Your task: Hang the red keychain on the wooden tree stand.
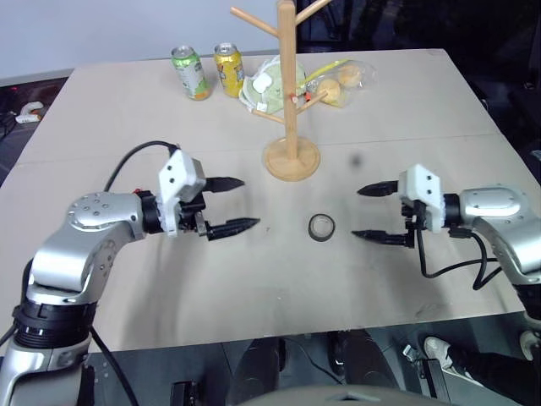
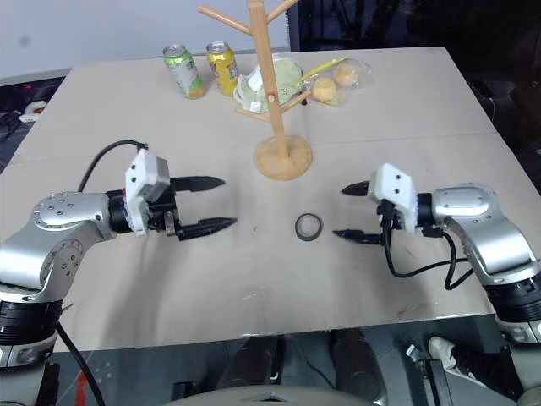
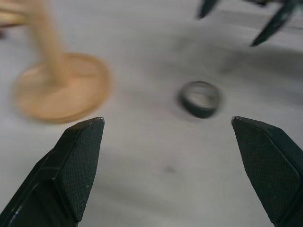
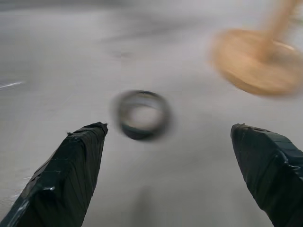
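The wooden tree stand (image 1: pixel 290 93) rises from its round base (image 1: pixel 292 159) at the table's middle rear. A tiny red speck (image 1: pixel 295 99) shows beside the pole at a low peg; it is too small to tell whether it is the red keychain. My left gripper (image 1: pixel 250 203) hovers open left of the base and points right. Facing it from the right, my right gripper (image 1: pixel 357 212) is open too. Between the two lies a small dark ring (image 1: pixel 322 227), also between the open fingers in the left wrist view (image 3: pixel 200 98) and right wrist view (image 4: pixel 141 114). Neither gripper holds anything.
A green can (image 1: pixel 191 72) and a yellow can (image 1: pixel 227 69) stand at the back left of the stand. Clear plastic bags of food (image 1: pixel 340 80) lie behind it. The tan table (image 1: pixel 127 135) ends just in front of my arms.
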Tool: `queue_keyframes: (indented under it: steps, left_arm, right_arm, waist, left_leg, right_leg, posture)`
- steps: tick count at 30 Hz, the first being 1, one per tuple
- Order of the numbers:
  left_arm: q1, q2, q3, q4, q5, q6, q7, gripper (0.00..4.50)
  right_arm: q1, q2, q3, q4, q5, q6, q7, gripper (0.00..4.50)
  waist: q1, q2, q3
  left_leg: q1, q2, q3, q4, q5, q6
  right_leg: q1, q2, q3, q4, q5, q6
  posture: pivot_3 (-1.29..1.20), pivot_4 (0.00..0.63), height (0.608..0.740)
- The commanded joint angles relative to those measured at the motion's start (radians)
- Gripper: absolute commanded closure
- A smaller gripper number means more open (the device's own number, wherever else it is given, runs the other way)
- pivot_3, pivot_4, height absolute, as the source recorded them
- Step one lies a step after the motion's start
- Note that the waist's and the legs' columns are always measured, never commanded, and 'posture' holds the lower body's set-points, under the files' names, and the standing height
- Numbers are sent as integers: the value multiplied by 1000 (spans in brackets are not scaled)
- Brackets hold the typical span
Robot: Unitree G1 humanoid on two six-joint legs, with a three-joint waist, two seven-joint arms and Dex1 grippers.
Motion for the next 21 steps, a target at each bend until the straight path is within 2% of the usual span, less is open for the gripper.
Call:
queue_keyframes:
  steps: [1,6,15,18,21]
  left_arm:
    - [-9,16,-12,-18,11,-71,-66,62]
    - [29,22,-33,-18,49,-154,-121,62]
    - [20,-6,-39,-13,65,-187,-99,62]
    - [17,-10,-38,-11,65,-188,-94,0]
    - [12,-13,-39,-11,64,-188,-90,0]
  right_arm:
    - [-71,29,56,19,-6,-27,78,0]
    - [-127,130,178,157,-124,-140,95,0]
    - [-126,154,222,241,-198,-240,151,0]
    - [-137,165,230,260,-215,-251,159,930]
    - [-149,179,240,288,-240,-270,158,2341]
  waist:
    - [2,0,0]
    - [3,0,0]
    - [12,0,0]
    - [9,0,0]
    - [4,0,0]
  left_leg:
    - [0,0,0,1,0,0]
    - [0,0,0,2,0,0]
    - [-12,-2,0,7,0,0]
    - [-11,-2,0,7,1,-1]
    - [-11,-2,1,8,1,-1]
  right_leg:
    - [0,0,0,0,0,0]
    - [0,0,0,1,0,0]
    - [-13,-3,1,10,1,-1]
    - [-13,-2,1,10,1,-2]
    - [-13,-2,2,11,2,-2]
  posture:
    - [0,150,740]
    - [0,150,740]
    - [0,150,740]
    - [0,150,740]
    - [0,150,740]
